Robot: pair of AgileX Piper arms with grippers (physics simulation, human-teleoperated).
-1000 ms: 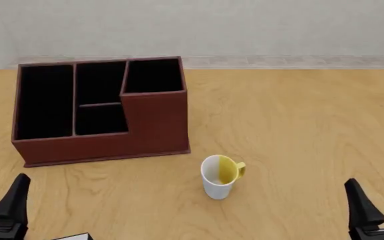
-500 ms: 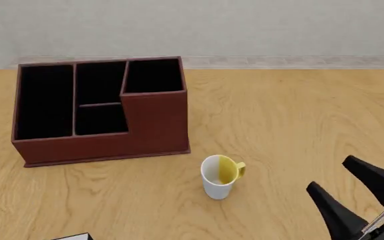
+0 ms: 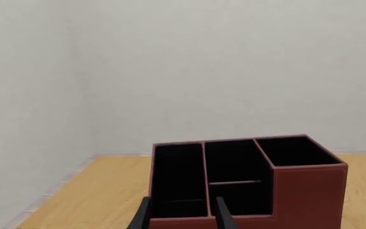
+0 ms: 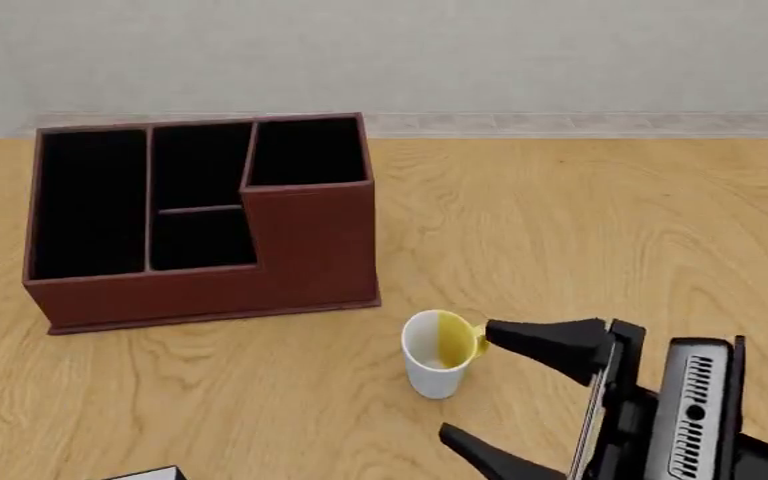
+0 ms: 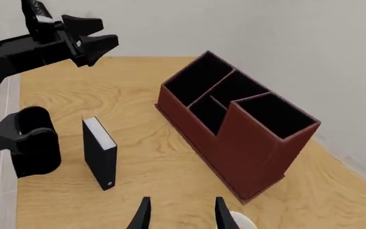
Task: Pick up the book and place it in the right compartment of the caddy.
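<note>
The book (image 5: 100, 152) stands upright on the table in front of the caddy, black with white page edges; in the front view only its corner (image 4: 147, 473) shows at the bottom edge. The reddish-brown caddy (image 4: 311, 250) stands at the back left, with its tall right compartment (image 4: 307, 150) empty. My right gripper (image 4: 466, 380) is open, turned sideways, pointing left beside the mug. Its fingertips (image 5: 142, 214) point toward the book and the caddy (image 5: 247, 157). My left gripper (image 3: 181, 218) is open, raised, facing the caddy (image 3: 307, 191), and is out of the front view.
A white mug (image 4: 434, 356) with a yellow inside and handle stands in front of the caddy's right end, close to the right gripper's fingers. The left arm (image 5: 43, 47) shows high in the right wrist view, beyond the book. A wall (image 4: 491, 50) bounds the table's far edge.
My right gripper has swung left and rolled sideways, ending next to the mug. My left gripper has moved out of the front view. Caddy, mug and book have not moved.
</note>
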